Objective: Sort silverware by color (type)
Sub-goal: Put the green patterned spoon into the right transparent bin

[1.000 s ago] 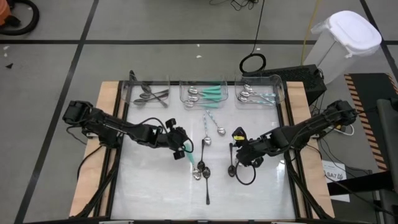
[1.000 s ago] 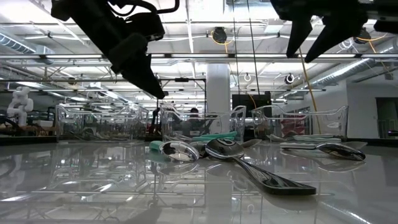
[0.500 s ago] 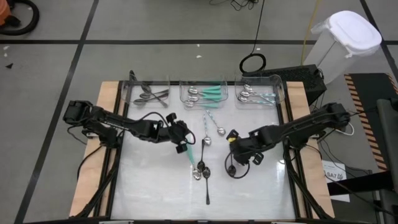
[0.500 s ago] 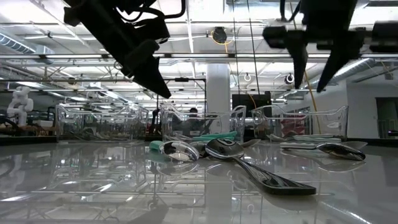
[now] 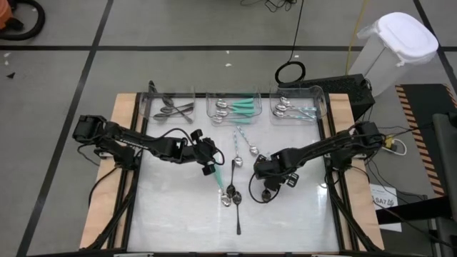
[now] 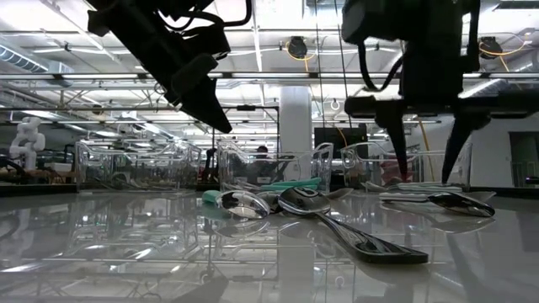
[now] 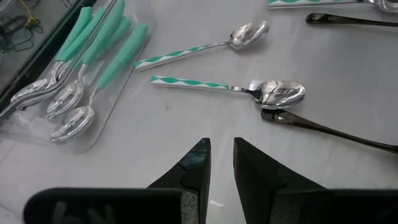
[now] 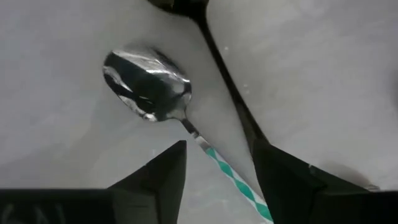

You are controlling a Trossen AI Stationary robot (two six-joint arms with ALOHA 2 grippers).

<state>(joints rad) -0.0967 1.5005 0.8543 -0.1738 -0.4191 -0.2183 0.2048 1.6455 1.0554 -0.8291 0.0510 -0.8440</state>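
Since the earlier frame, the right gripper [image 5: 263, 171] has been carried leftward toward the middle of the bench [image 5: 171, 214], and its jaws have been spread wider. It is now held low over a spoon [image 8: 149, 87] with a shiny bowl and a teal-and-white striped handle. In the right wrist view the 2 jaws are seen standing apart, 1 on each side of that handle, with nothing pinched yet. A dark spoon [image 8: 230, 102] lies just beside it, its handle crossing close to 1 jaw.

The left gripper [image 5: 208, 163] is held above the bench left of centre. Its jaws are drawn nearly together with a narrow gap, and nothing is seen between them.

More loose spoons are scattered mid-bench. 3 clear bins [image 5: 208, 107] stand along the far edge, each already holding some spoons.

The step in hand is judged to be the pickup of the striped spoon. For a clean grasp, the jaws should be centred across the thin handle and lowered until the bench is almost touched. They should be closed only once the dark handle is kept outside them, so that 2 spoons are not lifted together.
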